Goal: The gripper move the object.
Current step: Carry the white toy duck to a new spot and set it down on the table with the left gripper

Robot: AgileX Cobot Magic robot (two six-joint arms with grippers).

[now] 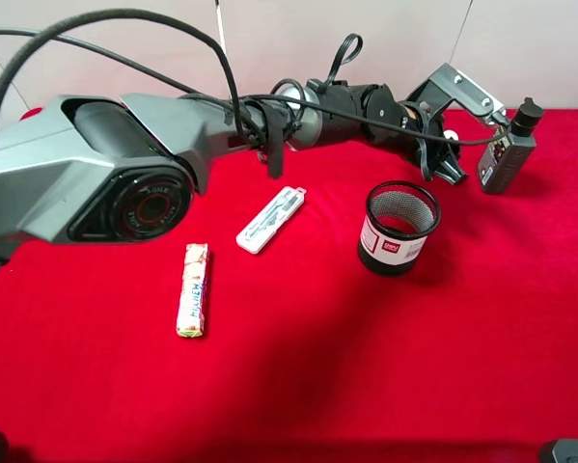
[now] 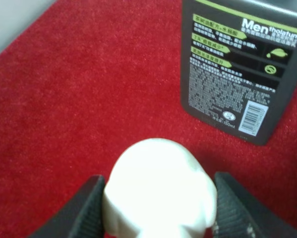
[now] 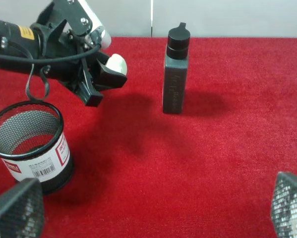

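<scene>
My left gripper [image 1: 450, 162] reaches across to the far right of the red cloth, just left of a dark bottle. It is shut on the small cream-white rounded object [image 2: 160, 191], which sits between the two black fingers [image 2: 86, 210]. In the right wrist view the left gripper [image 3: 106, 82] holds the object [image 3: 118, 63] above the cloth, with its shadow beneath. My right gripper [image 3: 148, 213] is open and empty; its mesh-patterned fingertips [image 3: 17, 210] show at the two lower corners. It does not show in the high view.
A dark grey Mentholatum bottle [image 1: 506, 154] stands upright close beside the left gripper, also in the wrist views [image 2: 237, 69] [image 3: 175, 74]. A black mesh cup [image 1: 399, 227] [image 3: 31, 144] stands in front. A flat white case [image 1: 271, 219] and a candy stick [image 1: 193, 289] lie to the left.
</scene>
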